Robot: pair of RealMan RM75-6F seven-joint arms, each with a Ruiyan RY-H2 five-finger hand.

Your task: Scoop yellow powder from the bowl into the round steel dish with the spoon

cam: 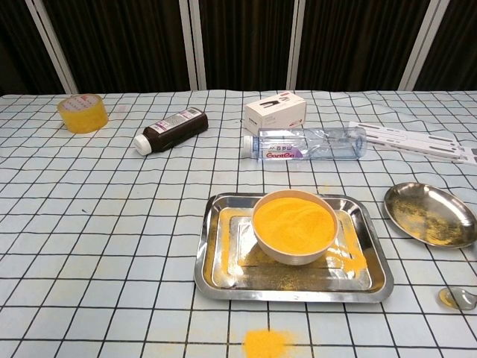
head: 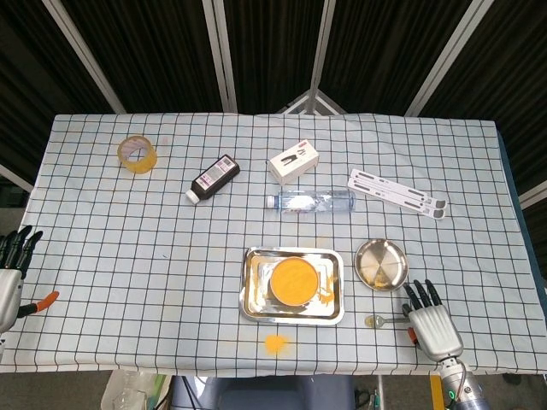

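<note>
Yellow powder fills the bowl (cam: 294, 224) in the steel tray (cam: 215, 261) near the tabletop's front edge, the round steel dish (cam: 431, 212) close on its right for short carries, while the right hand (head: 432, 327), fingers spread and empty, lies over the spoon (head: 382, 321) handle, and the left hand (head: 11, 272) idles open at the left edge.

The head camera is looking down from high above the near edge of the table (head: 102, 256), taking in the whole checked cloth and the dark curtains behind. The chest camera is sitting much lower and closer, facing across the table toward those curtains. Both views are sharing the tray (head: 253, 301) (cam: 209, 268), the bowl (head: 295, 280) (cam: 294, 224), the steel dish (head: 381, 263) (cam: 431, 214) and the water bottle (head: 309, 202) (cam: 305, 144).
</note>
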